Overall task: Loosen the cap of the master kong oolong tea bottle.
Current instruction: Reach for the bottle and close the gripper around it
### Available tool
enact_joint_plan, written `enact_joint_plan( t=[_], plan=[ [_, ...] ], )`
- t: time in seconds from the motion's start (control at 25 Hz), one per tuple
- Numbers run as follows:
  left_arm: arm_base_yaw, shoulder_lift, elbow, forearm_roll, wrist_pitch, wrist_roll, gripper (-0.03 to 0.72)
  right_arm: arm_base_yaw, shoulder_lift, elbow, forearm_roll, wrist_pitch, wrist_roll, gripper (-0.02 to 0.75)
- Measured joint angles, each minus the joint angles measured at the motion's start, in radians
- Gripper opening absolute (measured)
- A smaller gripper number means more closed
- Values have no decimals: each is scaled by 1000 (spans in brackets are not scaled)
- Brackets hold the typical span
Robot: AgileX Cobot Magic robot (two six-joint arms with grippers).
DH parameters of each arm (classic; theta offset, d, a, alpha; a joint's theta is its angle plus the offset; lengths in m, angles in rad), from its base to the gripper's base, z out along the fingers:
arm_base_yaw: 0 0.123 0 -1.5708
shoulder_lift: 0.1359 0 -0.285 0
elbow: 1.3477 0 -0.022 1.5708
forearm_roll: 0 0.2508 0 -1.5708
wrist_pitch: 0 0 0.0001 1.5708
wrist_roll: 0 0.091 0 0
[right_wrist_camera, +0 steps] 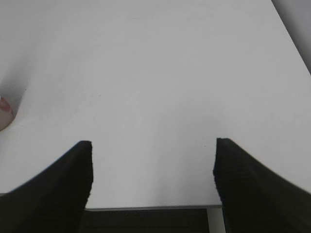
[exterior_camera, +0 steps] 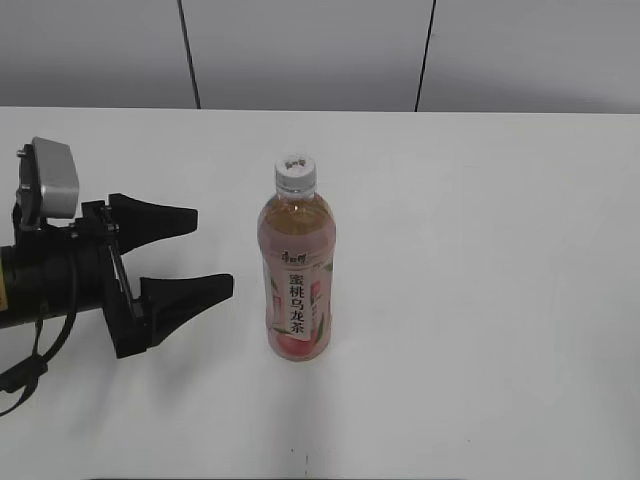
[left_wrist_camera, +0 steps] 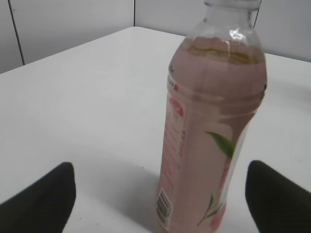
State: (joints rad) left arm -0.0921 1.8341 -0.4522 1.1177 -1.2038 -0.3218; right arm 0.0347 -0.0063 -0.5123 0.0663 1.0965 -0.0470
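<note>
The master kong oolong tea bottle (exterior_camera: 298, 272) stands upright near the middle of the white table, pink label with a white strip of Chinese characters facing me. Its white ribbed cap (exterior_camera: 296, 172) sits on the neck. My left gripper (exterior_camera: 213, 252) is open and empty, to the left of the bottle at its mid-height, a short gap away. In the left wrist view the bottle (left_wrist_camera: 209, 131) fills the space ahead between the black fingers (left_wrist_camera: 158, 189). My right gripper (right_wrist_camera: 153, 150) is open and empty over bare table; it is out of the exterior view.
The white table (exterior_camera: 500, 300) runs back to a grey panelled wall (exterior_camera: 300, 50). The right wrist view shows the table's near edge (right_wrist_camera: 150, 208) just under the fingers and a pink sliver of the bottle's base (right_wrist_camera: 4, 108) at the far left.
</note>
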Motion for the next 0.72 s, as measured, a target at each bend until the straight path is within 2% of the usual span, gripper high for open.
enact_joint_plan(
  t=[0.12,0.36,0.72],
  plan=[
    [-30,0,0,-29,0,0,643,0,0,0,0,0,0,586],
    [-146,0,-5,-125,0,5,641,0,0,0,0,0,0,586],
    [-226,2,-6,-278,0,12,639,0,0,0,0,0,0,586]
  ],
)
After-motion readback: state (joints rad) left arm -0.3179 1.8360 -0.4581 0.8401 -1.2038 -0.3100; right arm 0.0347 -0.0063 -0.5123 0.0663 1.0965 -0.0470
